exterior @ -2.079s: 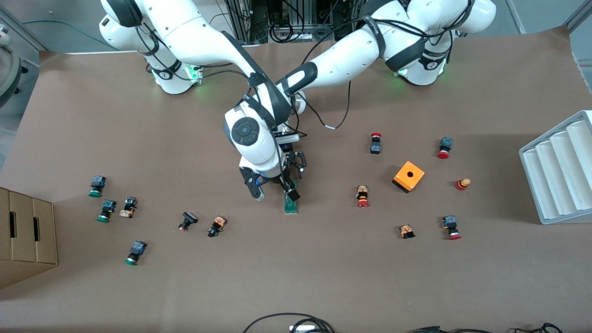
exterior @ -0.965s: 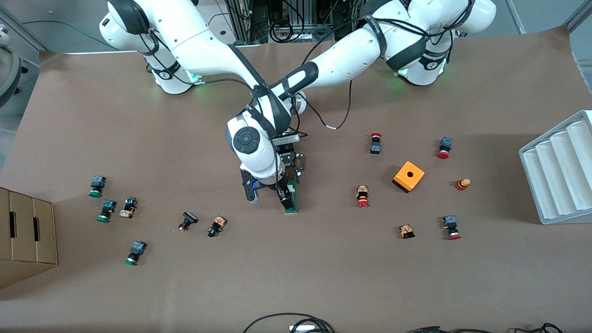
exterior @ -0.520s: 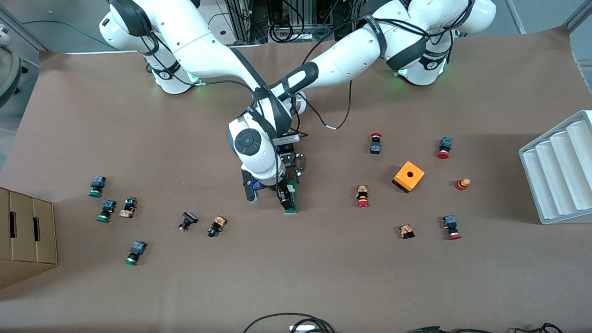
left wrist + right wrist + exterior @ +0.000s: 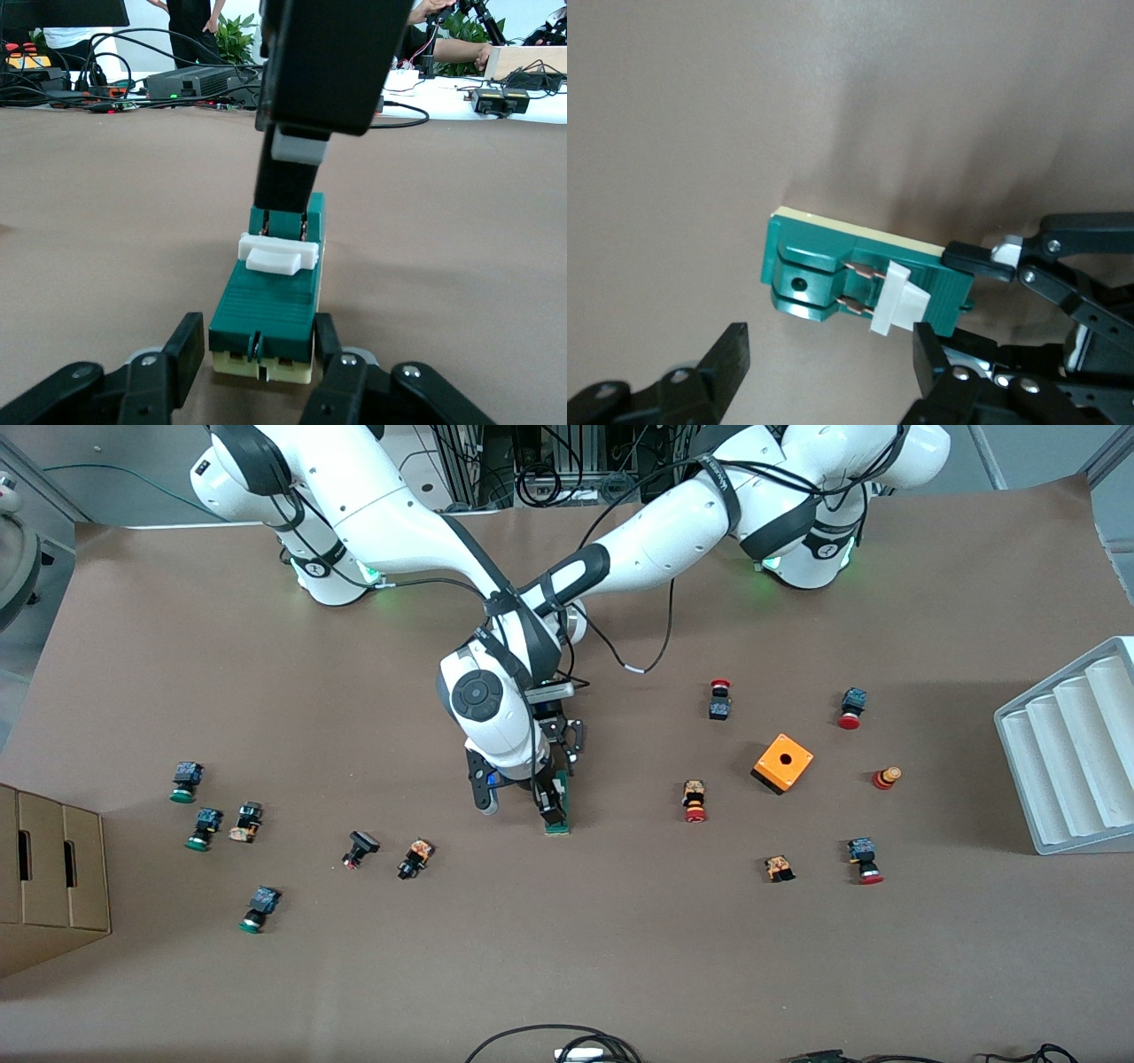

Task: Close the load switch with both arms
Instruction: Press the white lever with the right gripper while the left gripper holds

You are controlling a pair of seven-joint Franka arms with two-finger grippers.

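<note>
One load switch [image 4: 558, 808]; two end effectors; one orange box [image 4: 783, 763].

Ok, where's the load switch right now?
The load switch lies mid-table in the front view, one end clamped by the left gripper, the right gripper over it.

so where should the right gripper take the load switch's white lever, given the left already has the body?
Judging by pose: press the white lever from above, at its raised end by the copper contacts. The load switch lies flat, its end clamped by the left gripper. The right gripper, jaws open, hangs over the lever.
</note>
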